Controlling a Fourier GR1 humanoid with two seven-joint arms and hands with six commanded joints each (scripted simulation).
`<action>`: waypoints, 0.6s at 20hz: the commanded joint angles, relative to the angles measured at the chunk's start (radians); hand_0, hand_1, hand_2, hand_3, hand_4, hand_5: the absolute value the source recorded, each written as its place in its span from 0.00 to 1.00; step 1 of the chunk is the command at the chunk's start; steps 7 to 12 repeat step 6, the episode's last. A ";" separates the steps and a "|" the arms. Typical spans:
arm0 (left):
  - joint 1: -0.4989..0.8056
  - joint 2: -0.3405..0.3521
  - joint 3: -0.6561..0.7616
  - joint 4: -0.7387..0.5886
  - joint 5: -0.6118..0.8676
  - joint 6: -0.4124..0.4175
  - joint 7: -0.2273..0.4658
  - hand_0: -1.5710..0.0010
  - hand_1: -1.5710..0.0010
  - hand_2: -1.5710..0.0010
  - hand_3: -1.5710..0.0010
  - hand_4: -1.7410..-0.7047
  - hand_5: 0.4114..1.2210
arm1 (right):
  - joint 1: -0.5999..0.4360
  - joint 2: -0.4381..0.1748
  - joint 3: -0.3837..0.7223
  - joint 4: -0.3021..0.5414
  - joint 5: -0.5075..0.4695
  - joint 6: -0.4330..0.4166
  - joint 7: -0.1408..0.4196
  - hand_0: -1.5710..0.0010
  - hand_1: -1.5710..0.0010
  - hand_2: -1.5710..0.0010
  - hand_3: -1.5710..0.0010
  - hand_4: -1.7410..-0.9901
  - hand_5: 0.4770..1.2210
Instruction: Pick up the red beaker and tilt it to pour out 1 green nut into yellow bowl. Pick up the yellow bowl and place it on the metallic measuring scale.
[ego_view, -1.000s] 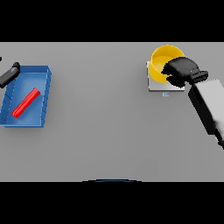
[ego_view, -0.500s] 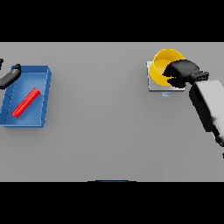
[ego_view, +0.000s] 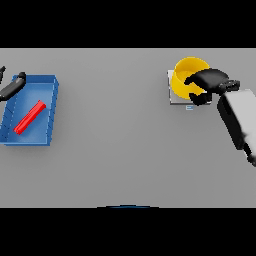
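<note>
Head view: yellow bowl (ego_view: 188, 80) sits on the metallic scale (ego_view: 176, 100) near the table's (ego_view: 125, 150) far right edge, so placement looks done. Right hand (ego_view: 210, 82) has its fingers curled round the bowl's rim; release left. Red beaker (ego_view: 29, 118) lies flat in the blue tray (ego_view: 50, 115) at the left edge. Left hand (ego_view: 12, 86) is cut off, fingers unclear. Nut not visible; bowl contents hidden.
</note>
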 joint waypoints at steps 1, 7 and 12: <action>-0.009 -0.007 0.001 0.013 -0.002 -0.001 -0.001 1.00 1.00 1.00 1.00 0.98 0.36 | 0.001 -0.005 0.000 0.000 -0.001 0.009 0.000 0.92 0.88 0.80 0.74 0.38 0.47; 0.005 0.000 0.006 0.008 0.003 -0.004 -0.017 1.00 1.00 1.00 1.00 0.99 0.35 | 0.017 -0.002 -0.004 0.010 -0.005 0.020 0.027 0.97 0.96 0.93 0.83 0.44 0.38; 0.005 0.000 0.006 0.008 0.003 -0.004 -0.017 1.00 1.00 1.00 1.00 0.99 0.35 | 0.017 -0.002 -0.004 0.010 -0.005 0.020 0.027 0.97 0.96 0.93 0.83 0.44 0.38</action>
